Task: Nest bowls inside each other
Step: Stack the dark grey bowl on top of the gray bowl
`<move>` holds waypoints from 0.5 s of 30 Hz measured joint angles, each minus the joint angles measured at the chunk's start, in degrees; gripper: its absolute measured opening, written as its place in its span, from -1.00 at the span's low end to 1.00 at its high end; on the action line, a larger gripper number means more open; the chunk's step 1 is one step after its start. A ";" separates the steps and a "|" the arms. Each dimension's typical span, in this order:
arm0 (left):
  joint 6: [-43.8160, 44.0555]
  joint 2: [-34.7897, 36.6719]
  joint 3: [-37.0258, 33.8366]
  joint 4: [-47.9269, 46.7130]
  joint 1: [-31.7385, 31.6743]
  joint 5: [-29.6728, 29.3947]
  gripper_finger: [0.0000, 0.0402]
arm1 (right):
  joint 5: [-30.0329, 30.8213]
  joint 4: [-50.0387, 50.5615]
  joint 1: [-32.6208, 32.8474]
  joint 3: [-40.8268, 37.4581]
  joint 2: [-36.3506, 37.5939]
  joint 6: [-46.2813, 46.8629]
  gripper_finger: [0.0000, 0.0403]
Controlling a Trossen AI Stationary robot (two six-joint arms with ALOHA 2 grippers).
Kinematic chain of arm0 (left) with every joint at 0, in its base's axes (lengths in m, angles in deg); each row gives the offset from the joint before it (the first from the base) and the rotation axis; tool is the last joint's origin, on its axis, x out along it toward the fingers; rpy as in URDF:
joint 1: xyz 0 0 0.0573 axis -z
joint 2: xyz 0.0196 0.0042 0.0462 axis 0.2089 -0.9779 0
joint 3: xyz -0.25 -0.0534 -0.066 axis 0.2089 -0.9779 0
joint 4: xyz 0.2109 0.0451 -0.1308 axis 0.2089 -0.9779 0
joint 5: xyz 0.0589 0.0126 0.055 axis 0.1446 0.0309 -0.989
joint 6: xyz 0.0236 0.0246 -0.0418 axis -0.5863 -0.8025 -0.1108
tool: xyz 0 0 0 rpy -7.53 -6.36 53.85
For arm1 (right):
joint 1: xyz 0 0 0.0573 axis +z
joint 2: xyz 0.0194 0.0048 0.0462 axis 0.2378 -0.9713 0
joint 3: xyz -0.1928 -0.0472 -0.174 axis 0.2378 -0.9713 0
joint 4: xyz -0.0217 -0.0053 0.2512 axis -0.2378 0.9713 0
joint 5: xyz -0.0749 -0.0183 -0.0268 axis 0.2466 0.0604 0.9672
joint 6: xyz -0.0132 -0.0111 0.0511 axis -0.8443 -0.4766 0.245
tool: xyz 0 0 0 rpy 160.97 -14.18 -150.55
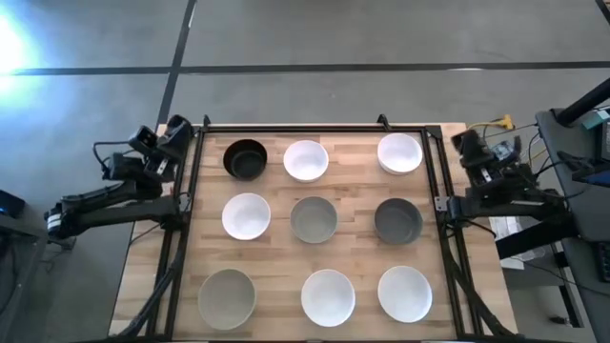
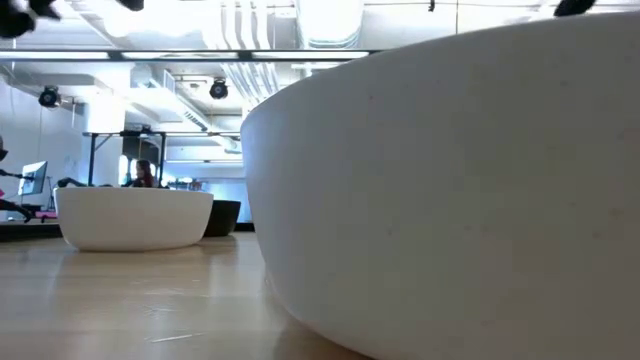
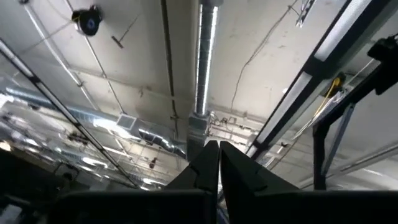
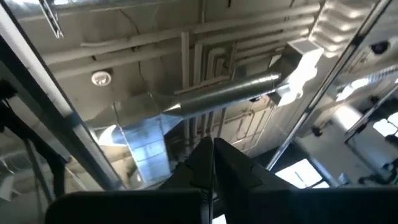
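Several bowls stand apart, upright on their bases, in three rows on the wooden table (image 1: 353, 257). The far row has a black bowl (image 1: 246, 159) and two white bowls (image 1: 306, 160) (image 1: 399, 152). White (image 1: 246, 215), grey (image 1: 314, 219) and dark grey (image 1: 397, 220) bowls form the middle row. A grey bowl (image 1: 227, 296) and two white ones (image 1: 328, 296) (image 1: 404, 292) stand nearest. My left gripper (image 3: 219, 148) is shut, tipped up toward the ceiling beside the table's far left corner (image 1: 164, 143). My right gripper (image 4: 211, 144) is shut too, tipped up beside the far right corner (image 1: 478, 151).
A black metal frame (image 1: 315, 128) runs along the table's far edge and down both sides. The low view is mostly filled by one near white bowl (image 2: 450, 180), with another white bowl (image 2: 135, 215) farther off. Cables and gear lie off the right edge (image 1: 562, 191).
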 joint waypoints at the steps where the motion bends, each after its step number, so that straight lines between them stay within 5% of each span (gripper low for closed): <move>1: -2.63 -1.39 1.69 0.15 0.00 -0.34 -1.00 | 0.00 0.01 0.00 1.91 -2.00 -2.78 -0.96; 4: -11.01 -4.03 6.65 0.66 0.00 -4.84 -1.00 | -0.15 -0.05 0.00 8.10 -8.32 -9.71 -0.96; 8: -5.50 -8.72 12.96 -2.29 -0.09 -10.55 -1.00 | -0.18 0.03 0.00 16.65 -17.38 -11.30 -0.96; 15: -5.19 -16.28 23.60 -23.69 0.00 3.26 -1.00 | -0.62 17.85 0.02 29.48 -29.19 -9.95 -0.96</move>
